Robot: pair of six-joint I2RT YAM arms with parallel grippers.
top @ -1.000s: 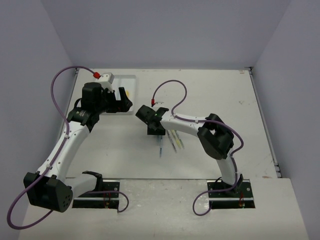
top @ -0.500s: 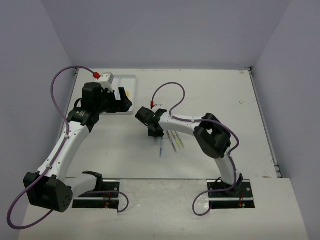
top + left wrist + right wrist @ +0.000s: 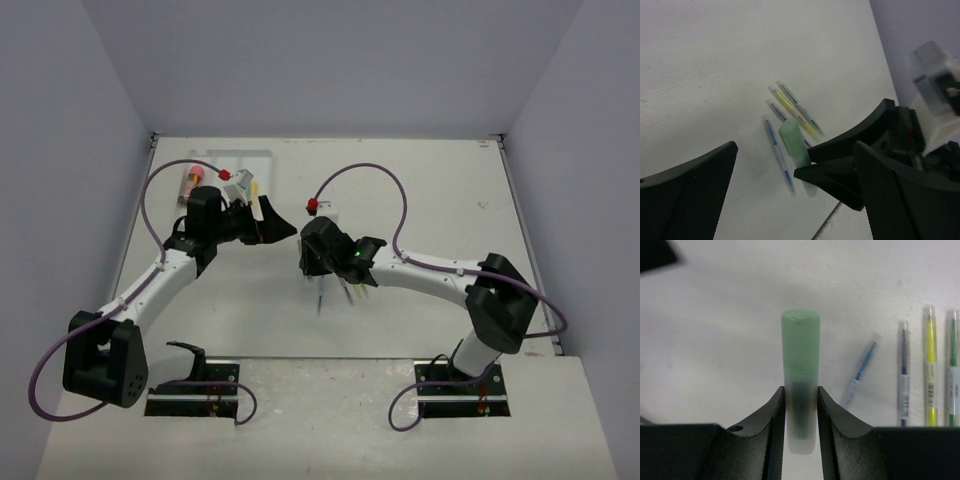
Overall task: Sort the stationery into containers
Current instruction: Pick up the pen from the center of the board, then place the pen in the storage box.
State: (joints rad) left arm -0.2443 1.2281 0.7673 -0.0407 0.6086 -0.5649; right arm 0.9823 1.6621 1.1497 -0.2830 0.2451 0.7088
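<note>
My right gripper point(image 3: 801, 390) is shut on a short green highlighter point(image 3: 800, 355), which pokes out ahead of the pads well above the table. The same highlighter point(image 3: 791, 141) shows in the left wrist view between the right gripper's black fingers. Several thin pens point(image 3: 929, 367) lie side by side to the right of it, with a blue pen point(image 3: 862, 371) closest. My left gripper point(image 3: 280, 228) hangs wide open and empty a little to the left of the right gripper point(image 3: 308, 262). The white divided tray point(image 3: 225, 153) at the back left holds a pink-capped tube point(image 3: 188, 182) and a yellow highlighter point(image 3: 255, 190).
The thin pens point(image 3: 345, 288) lie just in front of the right gripper in the top view. Purple cables loop above both arms. Grey walls close in the table on the left, right and back.
The right jaws have closed onto the green highlighter, and the right arm's elbow has swung out to the right. The left arm has moved right and nearer, uncovering the tray.
</note>
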